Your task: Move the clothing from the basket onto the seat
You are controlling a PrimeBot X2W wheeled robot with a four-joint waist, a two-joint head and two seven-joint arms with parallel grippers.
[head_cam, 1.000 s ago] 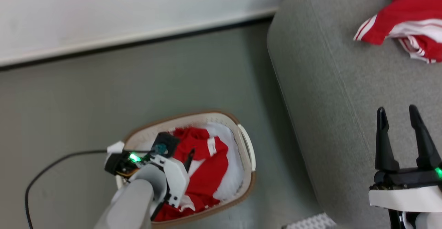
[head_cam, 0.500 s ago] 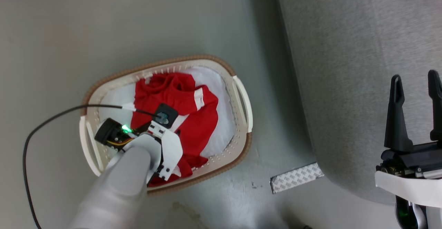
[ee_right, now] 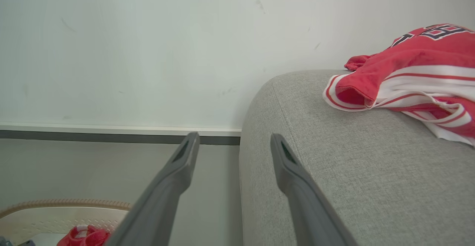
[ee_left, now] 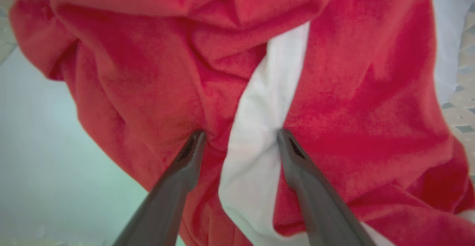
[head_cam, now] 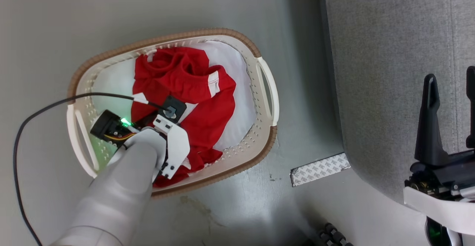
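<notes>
- Clothing (head_cam: 193, 101): one crumpled red garment lies in the basket (head_cam: 237, 42), which stands on the floor to the left of the seat (head_cam: 389, 71). The garment rests on the white liner (head_cam: 237, 86), bunched toward the basket's middle and near side.
- A second garment, the jersey (ee_right: 415, 64), lies on top of the seat toward its far right. Judged from this, part of the task is done and the basket item is left to move.
- Left gripper (ee_left: 240, 134): reaches down into the basket with its jaws fully spread, gripping nothing. The fingertips appear to meet the cloth, one on red fabric and the other at the edge of the white stripe (ee_left: 259, 108).
- Probable reason for this pose: a wide spread straddles a fold, so closing would gather a thick bite of cloth.
- Right gripper (head_cam: 451, 90): spread wide and empty, held over the seat's near part, well apart from the basket. It is probably parked clear of the left arm's path.
- Step in hand: the grasp, not yet closed.
- Caution: the liner lies directly beneath the garment, so a deep pinch could lift it too.
</notes>
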